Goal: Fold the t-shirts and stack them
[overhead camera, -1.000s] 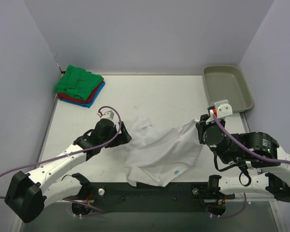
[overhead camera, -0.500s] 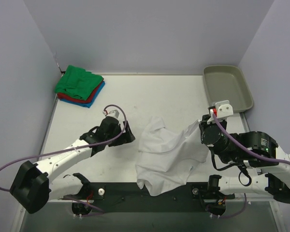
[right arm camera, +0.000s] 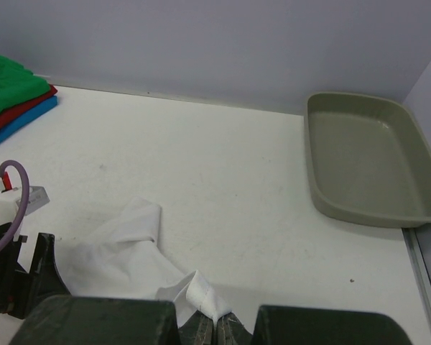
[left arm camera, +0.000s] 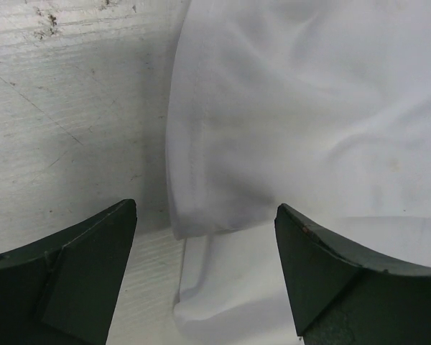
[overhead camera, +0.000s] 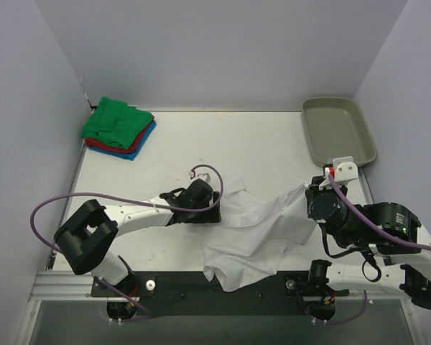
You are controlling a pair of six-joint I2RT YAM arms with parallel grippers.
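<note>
Done: a folded stack of green, red and blue cloth shirts (overhead camera: 118,123) sits in the upper left of the overhead view.
Left to do: the large plain white short-sleeved t-shirt (overhead camera: 251,230) is neither folded nor stacked; by my judgement it first needs spreading flat.
White shirt, place: lower centre of the overhead view, on the white table (overhead camera: 258,144), its lower part draped over the near edge.
White shirt, look: crumpled and creased, pulled into a band rising toward the right.
Left gripper (left arm camera: 206,208): fingers spread wide either side of the shirt's hemmed left edge, gripping nothing.
Right gripper (right arm camera: 215,325): fingers pressed together, pinching a corner of the white shirt.
</note>
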